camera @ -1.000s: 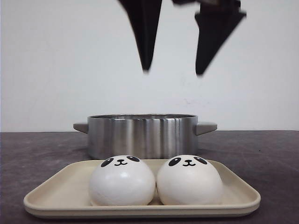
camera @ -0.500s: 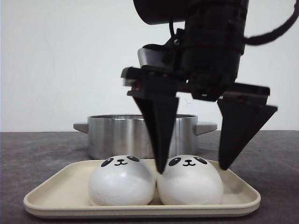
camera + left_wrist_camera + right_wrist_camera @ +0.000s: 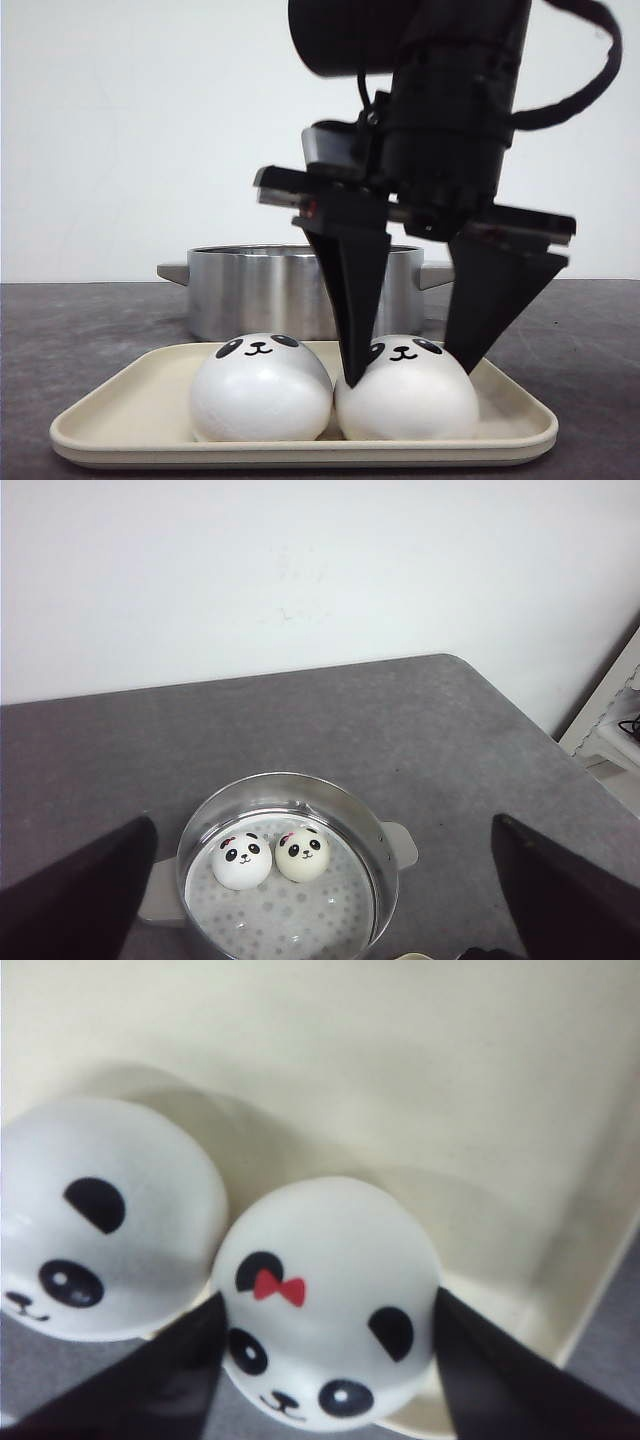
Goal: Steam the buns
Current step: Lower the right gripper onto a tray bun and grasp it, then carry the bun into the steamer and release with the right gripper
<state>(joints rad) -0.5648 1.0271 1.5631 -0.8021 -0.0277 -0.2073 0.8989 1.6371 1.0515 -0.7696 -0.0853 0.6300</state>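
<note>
Straddling the bow-marked bun (image 3: 406, 392), the right end effector (image 3: 405, 375) stands open, one finger (image 3: 352, 300) wedged beside the neighbouring bun (image 3: 262, 388), both on the tray (image 3: 120, 425). Closing could pinch or nudge that neighbour, since the two buns touch. Beyond, two buns (image 3: 272, 855) already sit in the steamer pot (image 3: 385, 870); the left end effector (image 3: 320, 880) hangs open above it. Half a second ago the right fingers stood slightly higher and wider.

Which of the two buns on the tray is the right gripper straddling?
The right-hand bun, the one with a red bow; the right gripper has a finger on each side. The left bun sits clear.
</note>
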